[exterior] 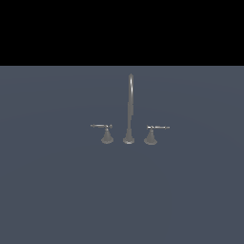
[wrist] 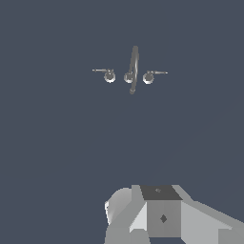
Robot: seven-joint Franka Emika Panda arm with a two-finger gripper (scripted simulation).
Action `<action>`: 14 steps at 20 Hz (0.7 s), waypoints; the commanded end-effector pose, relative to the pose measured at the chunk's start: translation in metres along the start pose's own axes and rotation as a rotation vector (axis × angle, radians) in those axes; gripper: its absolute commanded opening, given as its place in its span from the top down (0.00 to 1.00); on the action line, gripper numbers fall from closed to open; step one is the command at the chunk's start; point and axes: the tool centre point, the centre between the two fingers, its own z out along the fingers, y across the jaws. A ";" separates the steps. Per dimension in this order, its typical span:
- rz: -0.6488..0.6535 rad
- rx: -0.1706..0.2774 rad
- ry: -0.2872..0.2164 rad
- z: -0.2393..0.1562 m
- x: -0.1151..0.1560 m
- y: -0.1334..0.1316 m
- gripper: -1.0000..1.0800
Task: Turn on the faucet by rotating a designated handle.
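The handle (exterior: 106, 134) stands on the exterior view's left of the faucet (exterior: 129, 108), a small cone base with its thin rod lever pointing outward, away from the spout (exterior: 130, 102). A matching right-hand handle (exterior: 151, 135) stands on the spout's other side, its lever pointing the opposite way. All three pieces sit in a row on the plain grey table (exterior: 57, 190). In the wrist view the faucet (wrist: 130, 71) lies well apart from the arm's grey body; whether the pincer is open or closed cannot be told, and it touches nothing visible.

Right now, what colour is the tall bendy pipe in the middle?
The spout is plain grey metal, with no pattern. It shows best in the exterior view.
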 end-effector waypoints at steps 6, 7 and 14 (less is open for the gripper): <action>0.013 0.000 0.000 0.004 0.001 -0.003 1.00; 0.019 0.000 0.000 0.005 0.001 -0.004 1.00; 0.090 0.000 -0.002 0.024 0.008 -0.017 1.00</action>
